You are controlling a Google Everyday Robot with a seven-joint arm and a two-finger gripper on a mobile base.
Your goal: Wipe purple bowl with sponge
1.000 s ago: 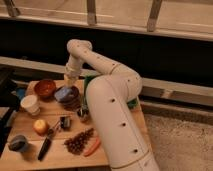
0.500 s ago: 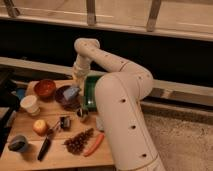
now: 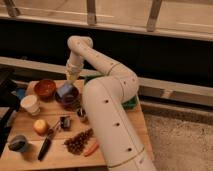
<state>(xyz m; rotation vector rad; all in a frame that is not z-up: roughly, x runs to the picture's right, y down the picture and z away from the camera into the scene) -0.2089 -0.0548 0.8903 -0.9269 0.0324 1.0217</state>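
Observation:
The purple bowl [image 3: 68,98] stands on the wooden table [image 3: 22,161], right of a brown bowl. A blue-grey pad that looks like the sponge [image 3: 64,90] hangs from my gripper over the bowl's left part. My gripper [image 3: 72,78] hangs at the end of the white arm, pointing down just above the bowl's far rim.
A brown bowl [image 3: 45,88], a white cup [image 3: 31,104], an apple [image 3: 40,126], a dark mug [image 3: 17,143], a knife [image 3: 44,148], a brown cluster [image 3: 77,141], a carrot [image 3: 91,149] and a small can [image 3: 81,114] are on the table. A green item [image 3: 131,102] shows behind my arm.
My gripper has stayed over the purple bowl, shifting slightly right and then back left. The arm's big links have shifted only slightly at the right of the view.

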